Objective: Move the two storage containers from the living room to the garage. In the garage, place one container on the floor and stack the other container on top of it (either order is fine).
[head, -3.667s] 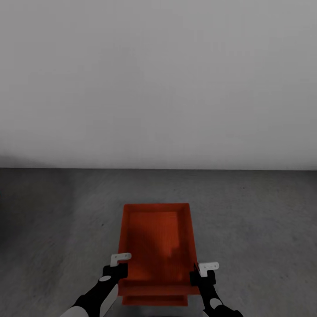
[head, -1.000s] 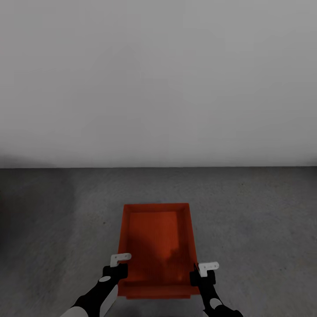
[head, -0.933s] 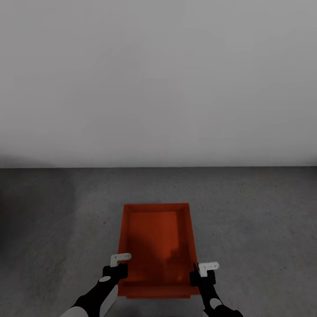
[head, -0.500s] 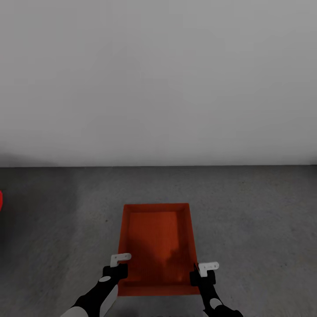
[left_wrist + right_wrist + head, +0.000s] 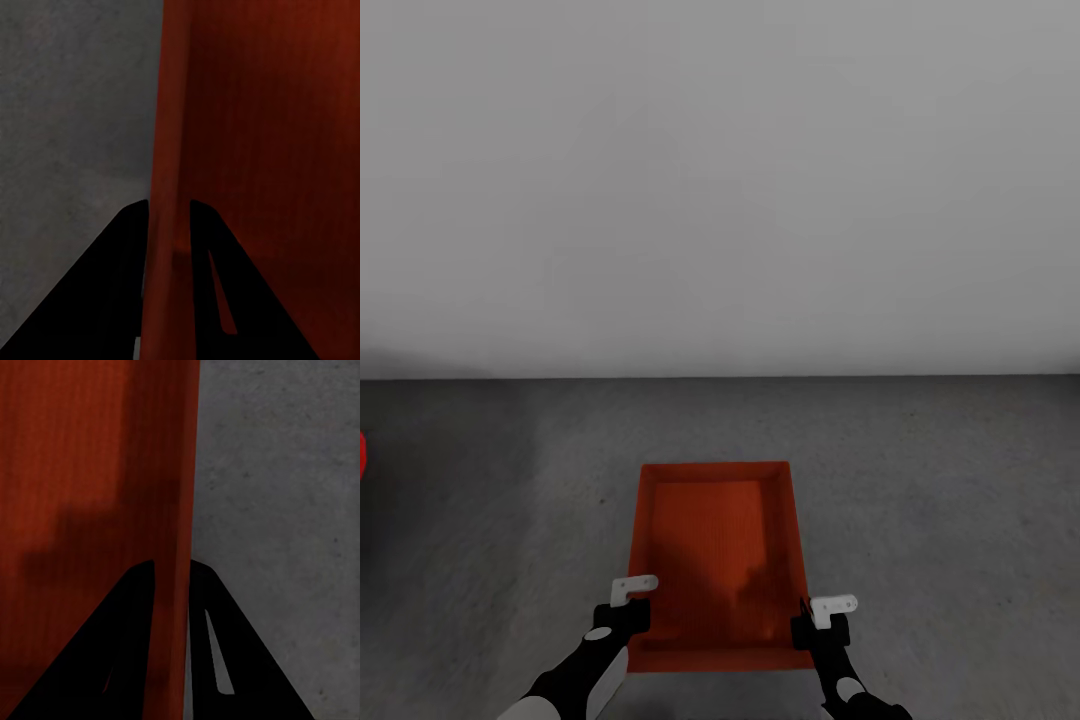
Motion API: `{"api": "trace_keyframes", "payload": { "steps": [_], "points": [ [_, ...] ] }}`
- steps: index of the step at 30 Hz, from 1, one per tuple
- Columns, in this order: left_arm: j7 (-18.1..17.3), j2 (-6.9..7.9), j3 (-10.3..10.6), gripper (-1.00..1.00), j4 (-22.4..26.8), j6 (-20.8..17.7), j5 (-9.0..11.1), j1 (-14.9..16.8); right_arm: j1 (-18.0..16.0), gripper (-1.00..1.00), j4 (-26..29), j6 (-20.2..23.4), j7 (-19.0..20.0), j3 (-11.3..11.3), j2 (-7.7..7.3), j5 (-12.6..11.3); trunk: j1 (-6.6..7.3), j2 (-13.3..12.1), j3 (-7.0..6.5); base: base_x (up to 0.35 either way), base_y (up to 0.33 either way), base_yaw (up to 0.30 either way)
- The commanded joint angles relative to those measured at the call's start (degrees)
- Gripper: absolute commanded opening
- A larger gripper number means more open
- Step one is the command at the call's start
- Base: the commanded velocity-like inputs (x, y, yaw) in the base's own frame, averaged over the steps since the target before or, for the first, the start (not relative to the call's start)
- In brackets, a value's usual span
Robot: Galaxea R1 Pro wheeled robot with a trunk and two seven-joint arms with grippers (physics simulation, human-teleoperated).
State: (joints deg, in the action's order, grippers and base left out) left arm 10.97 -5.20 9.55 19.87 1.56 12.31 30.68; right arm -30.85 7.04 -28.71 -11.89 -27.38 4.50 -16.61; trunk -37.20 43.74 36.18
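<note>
Container (image 5: 715,545) btwn both end effectors — walls pinched.

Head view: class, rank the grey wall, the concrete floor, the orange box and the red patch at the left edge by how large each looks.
1. Grey wall
2. Concrete floor, nearly as large
3. Orange box
4. Red patch, cut off by the picture's edge, so its real size is unsure

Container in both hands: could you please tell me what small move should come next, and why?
Probably lower the container slightly: left hand and right hand each pinch a side wall, over grey floor; whether it rests on anything is unclear.
</note>
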Motion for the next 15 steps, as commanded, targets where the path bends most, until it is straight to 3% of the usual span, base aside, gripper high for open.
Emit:
{"api": "trace_keyframes", "payload": {
  "steps": [1,15],
  "points": [
    [2.13,0.5,0.6,-1.0,-0.93,0.14,0.52,0.0,-0.08,-1.0,0.08,-0.56,-2.38,2.42,-0.02,-0.88,0.0,0.04,0.04,-0.051,0.0,0.0],
    [2.13,0.49,0.6,-1.0,-0.95,0.12,0.52,0.0,-0.08,-1.0,0.08,-0.56,-2.39,2.42,-0.02,-0.88,0.0,0.04,0.04,-0.02,0.0,0.0]
  ]
}}
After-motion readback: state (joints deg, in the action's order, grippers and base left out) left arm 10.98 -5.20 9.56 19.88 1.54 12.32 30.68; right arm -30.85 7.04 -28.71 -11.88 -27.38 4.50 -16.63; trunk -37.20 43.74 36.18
